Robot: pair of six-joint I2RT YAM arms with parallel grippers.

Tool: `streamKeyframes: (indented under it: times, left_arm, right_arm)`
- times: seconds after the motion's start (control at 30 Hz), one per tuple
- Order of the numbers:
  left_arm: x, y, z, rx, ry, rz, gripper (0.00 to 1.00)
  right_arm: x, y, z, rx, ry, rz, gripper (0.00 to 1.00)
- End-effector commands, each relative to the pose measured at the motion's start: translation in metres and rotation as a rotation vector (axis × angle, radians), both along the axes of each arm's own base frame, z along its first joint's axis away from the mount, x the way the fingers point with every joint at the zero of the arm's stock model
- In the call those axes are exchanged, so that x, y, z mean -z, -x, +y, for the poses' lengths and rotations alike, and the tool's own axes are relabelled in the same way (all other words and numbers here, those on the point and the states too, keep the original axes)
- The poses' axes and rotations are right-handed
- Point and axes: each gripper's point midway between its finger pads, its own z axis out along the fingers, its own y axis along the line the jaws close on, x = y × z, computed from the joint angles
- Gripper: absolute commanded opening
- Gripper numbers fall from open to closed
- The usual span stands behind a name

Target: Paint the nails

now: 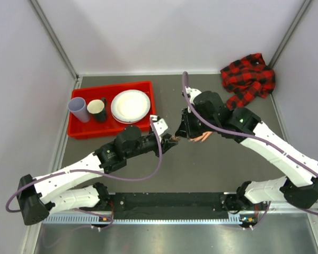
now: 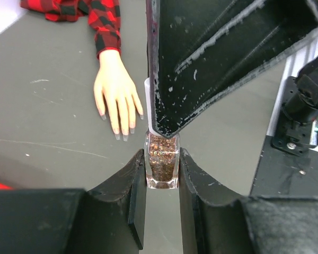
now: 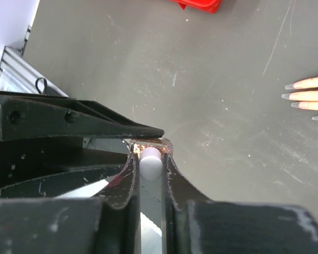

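Note:
A small clear polish bottle (image 2: 162, 161) full of copper glitter stands upright between the pads of my left gripper (image 2: 161, 174), which is shut on it. My right gripper (image 3: 150, 156) comes from above and is shut on the bottle's white cap (image 3: 150, 161). In the top view both grippers meet at mid-table, left (image 1: 172, 139) and right (image 1: 186, 135). The peach mannequin hand (image 2: 115, 84) lies flat just beyond them, its nails (image 2: 121, 136) pale and long. Fingertips with nails (image 3: 287, 96) show at the right edge of the right wrist view. Its plaid sleeve (image 1: 249, 78) lies bunched at the back right.
A red tray (image 1: 77, 129) at the back left holds a white plate (image 1: 130, 106), a lilac cup (image 1: 78, 109) and a dark cup (image 1: 97, 109). Grey walls close in the table on three sides. The arm bases stand along the near edge.

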Motion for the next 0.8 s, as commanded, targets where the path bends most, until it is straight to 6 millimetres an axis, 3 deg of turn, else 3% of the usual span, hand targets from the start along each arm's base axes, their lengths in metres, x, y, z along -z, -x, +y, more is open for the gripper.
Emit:
streamKeyframes:
  times: [0.0, 0.07, 0.13, 0.17, 0.23, 0.27, 0.3, 0.4, 0.43, 0.53, 0.77]
  left_arm:
    - [-0.035, 0.018, -0.003, 0.081, 0.124, -0.026, 0.0]
    - [-0.046, 0.035, -0.002, 0.154, 0.169, -0.017, 0.0]
    - [-0.059, 0.051, 0.0, 0.223, 0.215, -0.021, 0.0]
    - [-0.062, 0.07, -0.001, 0.324, 0.227, -0.014, 0.0]
    - [-0.077, 0.094, 0.0, 0.449, 0.278, -0.007, 0.0]
    - [-0.08, 0.116, 0.002, 0.571, 0.291, 0.005, 0.0]
    - [-0.095, 0.132, 0.005, 0.656, 0.346, 0.016, 0.0]
    - [-0.103, 0.178, 0.018, 0.947, 0.36, 0.147, 0.0]
    - [-0.113, 0.184, 0.018, 1.014, 0.392, 0.119, 0.0]
    - [-0.111, 0.191, 0.02, 1.088, 0.367, 0.193, 0.0]
    - [-0.101, 0.153, -0.002, 0.838, 0.31, 0.127, 0.0]
  right_arm:
    - [-0.007, 0.008, 0.003, -0.081, -0.019, -0.033, 0.0]
    - [-0.01, 0.013, 0.005, -0.141, -0.04, -0.069, 0.0]
    - [-0.014, 0.03, 0.005, -0.237, -0.094, -0.087, 0.0]
    - [-0.022, 0.03, 0.01, -0.274, -0.133, -0.137, 0.0]
    - [-0.028, 0.056, 0.01, -0.402, -0.214, -0.151, 0.0]
    - [-0.041, 0.064, 0.015, -0.478, -0.272, -0.208, 0.0]
    - [-0.038, 0.084, 0.017, -0.582, -0.32, -0.176, 0.0]
    - [-0.053, 0.113, 0.014, -0.747, -0.423, -0.229, 0.0]
    - [-0.058, 0.12, 0.01, -0.776, -0.444, -0.249, 0.0]
    - [-0.062, 0.129, 0.006, -0.833, -0.465, -0.274, 0.0]
    - [-0.057, 0.126, -0.009, -0.771, -0.402, -0.299, 0.0]
